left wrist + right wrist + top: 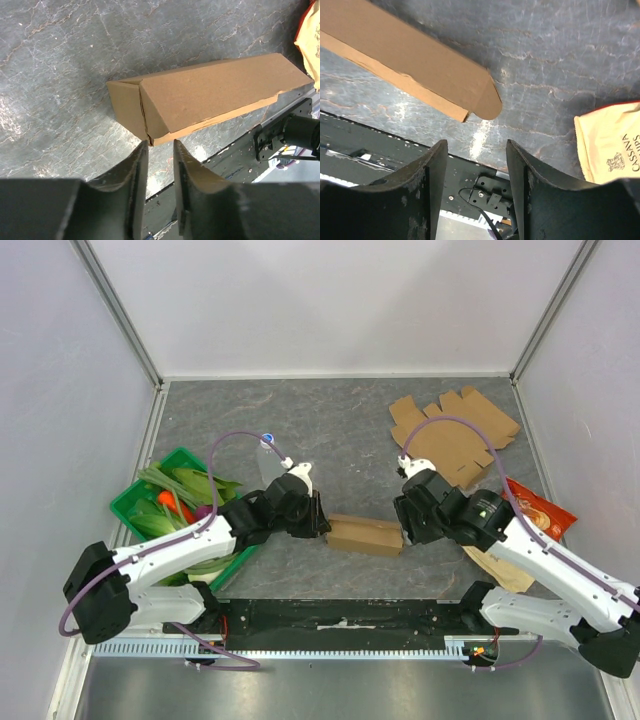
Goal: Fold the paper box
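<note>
Surface: grey marbled stone-look table (340,420), boxed in by plain white wall panels (330,300) on aluminium framing. Black mounting rail (340,615) ran along the near edge.

Far left: green plastic crate (128,500), tilted, holding leafy green vegetables (185,482) and an orange carrot-like piece (168,502); something purple was in there too, couldn't tell what. Just beyond the crate stood a clear plastic bottle with a blue cap (267,455).

Left claw (318,515) sat at the left end of the folded brown cardboard box (365,535), which lay on the table at centre, between the two arms. Wrist view: narrow gap between the tips, nothing in it, box corner right at the tips.

Right claw (403,525) was at the box's right end, jaws moderately apart and gripping nothing; the rounded flap lay just ahead of them.

Back right: flat unfolded brown cardboard blank (450,435). Right edge: orange-red snack bag (540,512), with a tan part.
</note>
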Tool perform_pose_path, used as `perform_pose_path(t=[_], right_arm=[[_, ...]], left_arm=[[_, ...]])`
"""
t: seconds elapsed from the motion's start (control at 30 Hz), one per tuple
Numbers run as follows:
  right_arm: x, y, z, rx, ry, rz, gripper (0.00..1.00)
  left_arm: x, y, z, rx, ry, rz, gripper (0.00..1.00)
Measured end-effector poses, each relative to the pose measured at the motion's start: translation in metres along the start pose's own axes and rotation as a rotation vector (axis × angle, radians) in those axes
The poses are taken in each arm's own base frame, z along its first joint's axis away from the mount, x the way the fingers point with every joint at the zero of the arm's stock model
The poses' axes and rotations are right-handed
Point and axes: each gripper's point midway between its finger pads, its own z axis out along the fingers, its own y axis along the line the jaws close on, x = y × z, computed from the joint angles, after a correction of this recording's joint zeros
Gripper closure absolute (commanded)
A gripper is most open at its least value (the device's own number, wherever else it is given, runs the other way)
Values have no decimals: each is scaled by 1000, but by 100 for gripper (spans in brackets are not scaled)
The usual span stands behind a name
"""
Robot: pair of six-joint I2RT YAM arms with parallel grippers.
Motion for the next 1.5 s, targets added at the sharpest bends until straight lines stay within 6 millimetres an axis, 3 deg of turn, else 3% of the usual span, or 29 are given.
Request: perform_pose_path(t=[0.17,0.4,0.6,0.93,1.33,1.5], right_arm=[[25,-8,15,44,85,-5,48],[18,-16,36,124,53,-10,62],[20,-21,52,157,20,-16,66],[2,-19,54,163,-129,0,100],[-8,-4,45,135,-151,15,100],[-11,9,39,70,-156,94,100]], left_arm=[[-2,-4,-2,21,-8,24,57],[-7,-9,6,44,-25,49,51],[-9,-8,12,41,-32,63,58],[-15,-12,16,54,-65,81,58],[-14,-4,29,5,-69,92,53],[-21,5,29,-50,-111,100,59]])
